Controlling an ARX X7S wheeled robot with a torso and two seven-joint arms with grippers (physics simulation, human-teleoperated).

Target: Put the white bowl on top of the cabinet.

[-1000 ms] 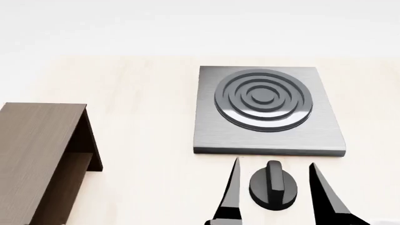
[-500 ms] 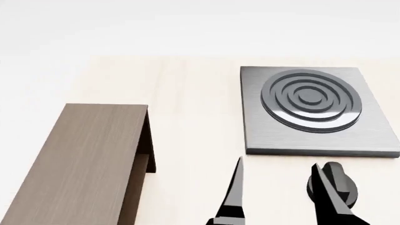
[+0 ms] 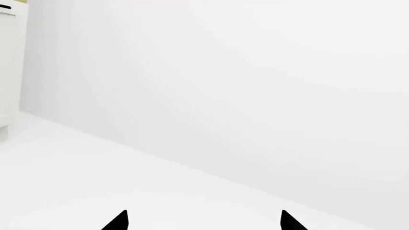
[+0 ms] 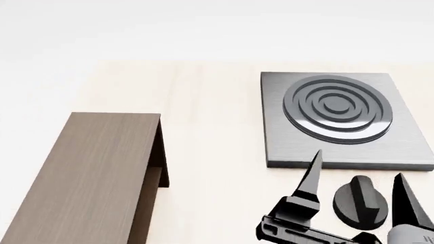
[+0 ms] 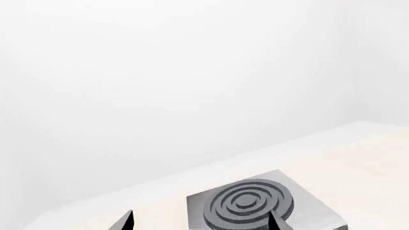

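Cabinet (image 4: 95, 178) well left of the spread, empty right claw (image 4: 359, 175).

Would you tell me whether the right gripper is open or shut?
Open: in the head view the right gripper has its two fingers spread wide, either side of the black knob, holding nothing.

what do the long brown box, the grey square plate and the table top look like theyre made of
The long, low brown cabinet looks like matt dark wood or wood veneer: fine grain lines run along its flat top. The grey square stove plate looks like brushed metal, with soft streaks and darker glossy rings. The pale table top looks like light, faintly grained wood, though it could be laminate.
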